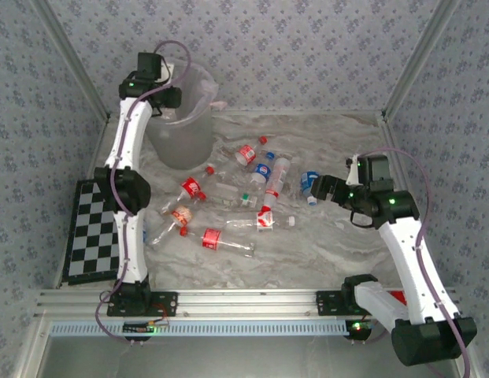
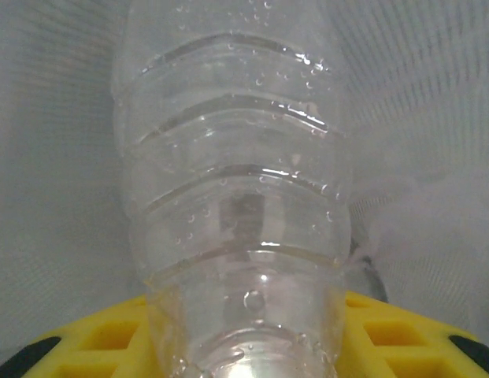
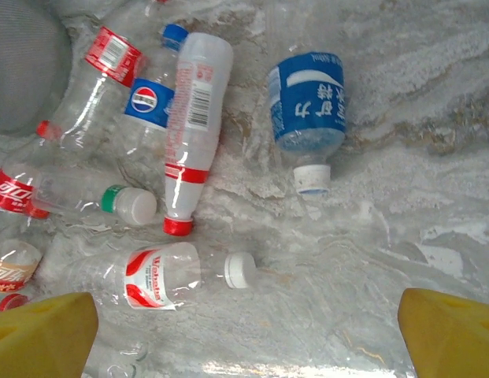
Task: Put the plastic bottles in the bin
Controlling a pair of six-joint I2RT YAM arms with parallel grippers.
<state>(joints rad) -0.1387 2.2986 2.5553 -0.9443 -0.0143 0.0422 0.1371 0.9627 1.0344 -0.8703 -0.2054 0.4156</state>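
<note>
My left gripper (image 1: 162,95) hangs over the bin (image 1: 183,130), a tall translucent bucket at the back left. In the left wrist view its yellow fingers (image 2: 94,340) are shut on a clear ribbed plastic bottle (image 2: 236,197), with the bin's pale wall (image 2: 47,157) behind. Several plastic bottles (image 1: 228,201) lie scattered on the table's middle. My right gripper (image 1: 316,191) stands open above the table, next to a blue-labelled bottle (image 3: 307,98). Below it lie a white bottle with a red cap (image 3: 194,118) and a red-and-white labelled bottle (image 3: 161,276). Nothing is between its fingers (image 3: 453,335).
A black-and-white checkerboard (image 1: 93,228) lies at the left edge of the marbled table (image 1: 323,252). Patterned walls close the back and both sides. A metal rail (image 1: 244,299) runs along the near edge.
</note>
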